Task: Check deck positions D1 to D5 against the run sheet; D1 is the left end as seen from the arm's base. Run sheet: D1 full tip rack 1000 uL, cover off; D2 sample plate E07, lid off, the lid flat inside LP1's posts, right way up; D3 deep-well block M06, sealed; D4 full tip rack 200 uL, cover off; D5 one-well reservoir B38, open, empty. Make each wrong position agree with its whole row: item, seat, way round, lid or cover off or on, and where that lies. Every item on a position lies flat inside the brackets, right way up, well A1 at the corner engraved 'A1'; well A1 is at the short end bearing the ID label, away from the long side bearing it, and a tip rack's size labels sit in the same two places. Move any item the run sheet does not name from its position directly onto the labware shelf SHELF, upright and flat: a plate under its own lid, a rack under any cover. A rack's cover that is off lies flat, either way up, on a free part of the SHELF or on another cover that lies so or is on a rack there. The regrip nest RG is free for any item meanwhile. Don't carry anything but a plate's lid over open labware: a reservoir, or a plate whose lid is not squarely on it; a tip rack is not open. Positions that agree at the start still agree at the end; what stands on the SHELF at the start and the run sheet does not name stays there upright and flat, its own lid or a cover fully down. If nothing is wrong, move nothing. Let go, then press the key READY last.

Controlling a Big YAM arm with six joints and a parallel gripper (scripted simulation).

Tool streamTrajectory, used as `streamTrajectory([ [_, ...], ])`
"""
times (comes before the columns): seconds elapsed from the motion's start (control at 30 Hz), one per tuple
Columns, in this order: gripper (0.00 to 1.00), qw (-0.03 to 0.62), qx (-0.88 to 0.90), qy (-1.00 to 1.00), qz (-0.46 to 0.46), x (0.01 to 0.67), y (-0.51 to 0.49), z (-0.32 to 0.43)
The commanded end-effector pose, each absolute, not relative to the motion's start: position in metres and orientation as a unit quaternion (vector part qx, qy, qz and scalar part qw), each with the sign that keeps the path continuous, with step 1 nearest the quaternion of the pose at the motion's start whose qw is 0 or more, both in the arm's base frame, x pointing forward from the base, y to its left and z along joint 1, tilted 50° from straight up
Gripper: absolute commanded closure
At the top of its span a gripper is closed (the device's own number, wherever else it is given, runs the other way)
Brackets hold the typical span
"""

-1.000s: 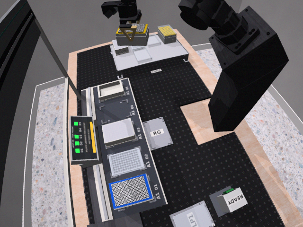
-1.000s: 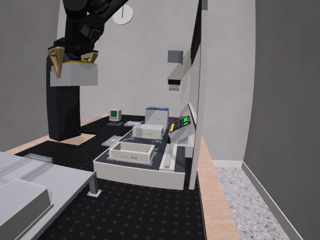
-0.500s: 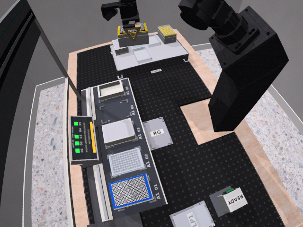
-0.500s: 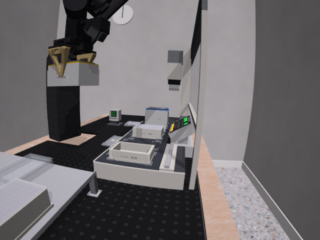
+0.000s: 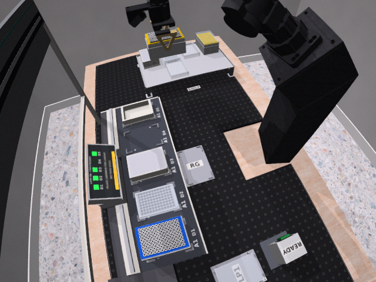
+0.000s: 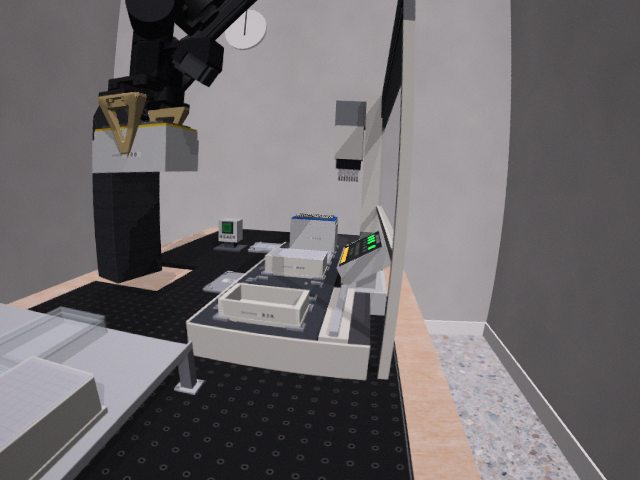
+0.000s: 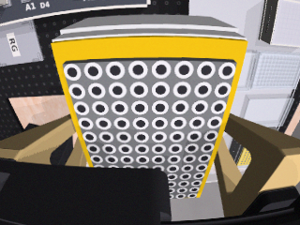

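While the pincer (image 6: 138,114) clamps the yellow-rimmed tip rack (image 5: 165,40) across its sides, that rack hangs level in the air above the shelf (image 5: 212,61). On the deck (image 5: 182,170), D4 (image 5: 142,138) stands bare between the reservoir (image 5: 137,113) and the sealed block (image 5: 147,164).

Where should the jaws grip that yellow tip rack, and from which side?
From above, across its two long side walls, as the gripper holds the yellow tip rack now. The walls are flat and parallel, and the top face is all open tip holes, offering nothing to pinch.
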State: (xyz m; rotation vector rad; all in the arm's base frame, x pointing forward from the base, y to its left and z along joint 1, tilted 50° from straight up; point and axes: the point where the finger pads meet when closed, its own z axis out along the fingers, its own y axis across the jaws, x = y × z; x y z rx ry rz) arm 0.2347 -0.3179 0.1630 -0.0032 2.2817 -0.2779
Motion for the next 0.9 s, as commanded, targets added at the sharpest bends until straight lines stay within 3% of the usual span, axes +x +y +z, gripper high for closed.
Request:
streamTrajectory([
  [0.0, 1.0, 0.413, -0.009, 0.902, -0.125, 0.234, -0.324, 0.173],
  [0.87, 1.0, 0.422, 0.008, 0.899, -0.117, 0.246, -0.223, 0.153],
])
